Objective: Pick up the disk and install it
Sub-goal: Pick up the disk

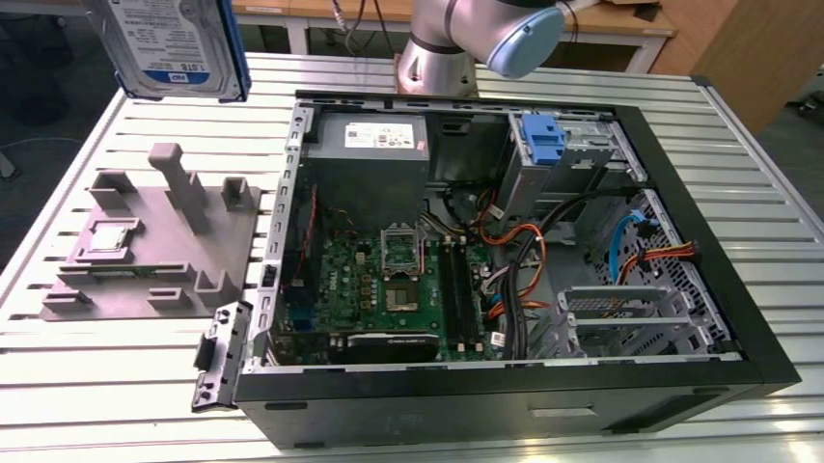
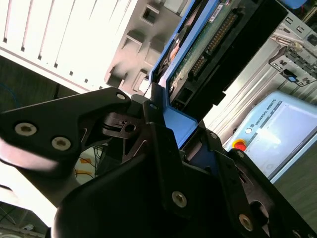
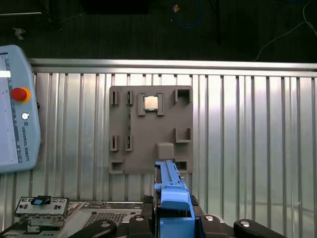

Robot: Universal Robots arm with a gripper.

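Note:
The disk (image 1: 174, 43), a silver-grey hard drive with a white and blue label in a blue carrier, hangs high above the table at the exterior view's far left, over the grey fixture plate (image 1: 154, 241). In the second wrist view my gripper (image 2: 168, 124) is shut on the blue carrier, and the disk's green circuit-board side (image 2: 208, 44) shows beyond the black fingers (image 2: 148, 144). The first wrist view shows the disk (image 3: 171, 191) edge-on, rising out of my gripper (image 3: 172, 218) above the fixture plate (image 3: 151, 129).
The open computer case (image 1: 759, 318) lies on the slatted table with its motherboard (image 1: 386, 280), grey power supply (image 1: 373, 135) and a drive bay with a blue latch (image 1: 547, 145). A chip (image 3: 151, 102) sits on the fixture. A teach pendant (image 3: 15, 109) lies on the table. The arm's base (image 1: 477, 39) stands behind the case.

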